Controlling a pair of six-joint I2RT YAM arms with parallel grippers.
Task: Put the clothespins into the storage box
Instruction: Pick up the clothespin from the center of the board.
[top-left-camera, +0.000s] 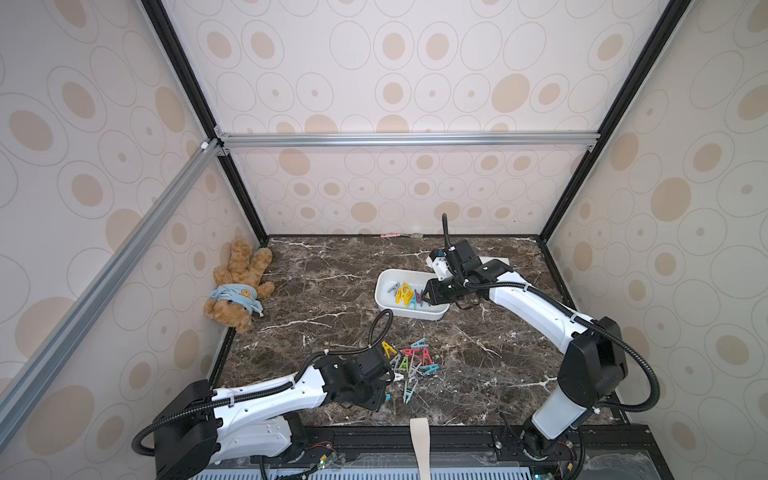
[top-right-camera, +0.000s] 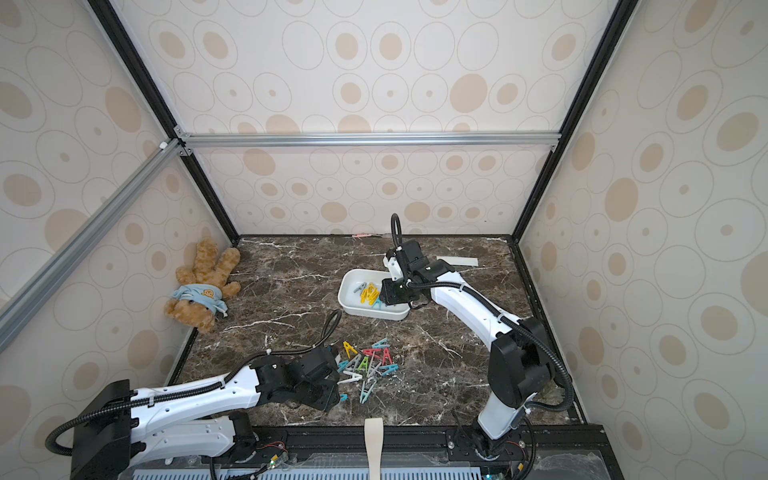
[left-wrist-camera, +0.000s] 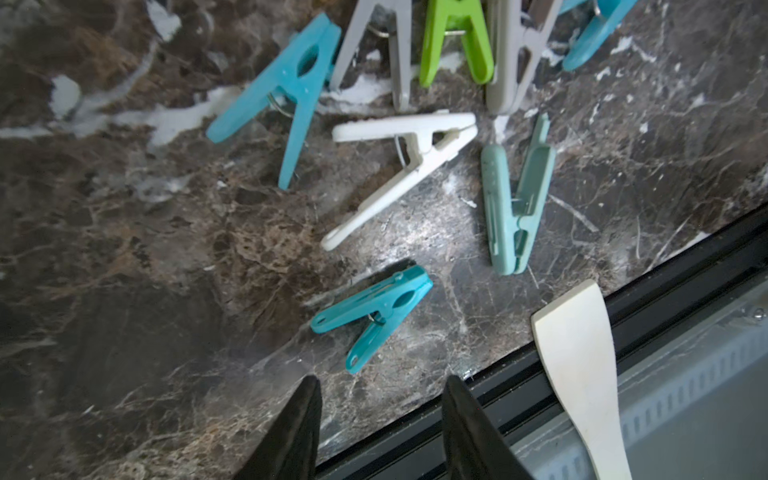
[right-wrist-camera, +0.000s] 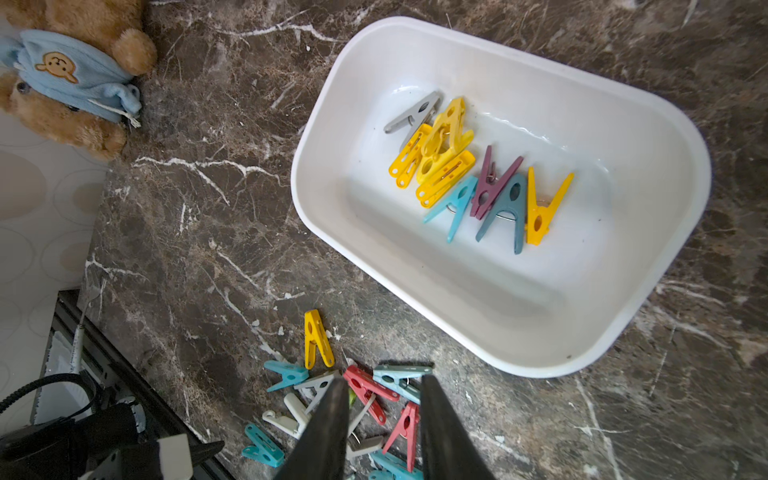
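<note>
The white storage box (top-left-camera: 409, 312) (top-right-camera: 370, 312) sits right of the table's centre and holds several clothespins (top-left-camera: 405, 296) (right-wrist-camera: 444, 162) in yellow, grey, teal and purple. A loose pile of clothespins (top-left-camera: 409, 361) (top-right-camera: 365, 363) lies near the front. My left gripper (left-wrist-camera: 382, 399) is open and low beside that pile, with a teal clothespin (left-wrist-camera: 374, 316) just ahead of its fingertips and nothing between them. My right gripper (right-wrist-camera: 382, 390) (top-left-camera: 428, 295) hovers over the box's right end, open and holding nothing.
A teddy bear (top-left-camera: 239, 286) lies against the left wall. A white paper strip (top-right-camera: 461, 262) sits behind the box. A cream flat strip (top-left-camera: 420, 444) (left-wrist-camera: 577, 365) overhangs the table's front edge, close to my left gripper. A small pink item (top-left-camera: 392, 235) rests by the back wall.
</note>
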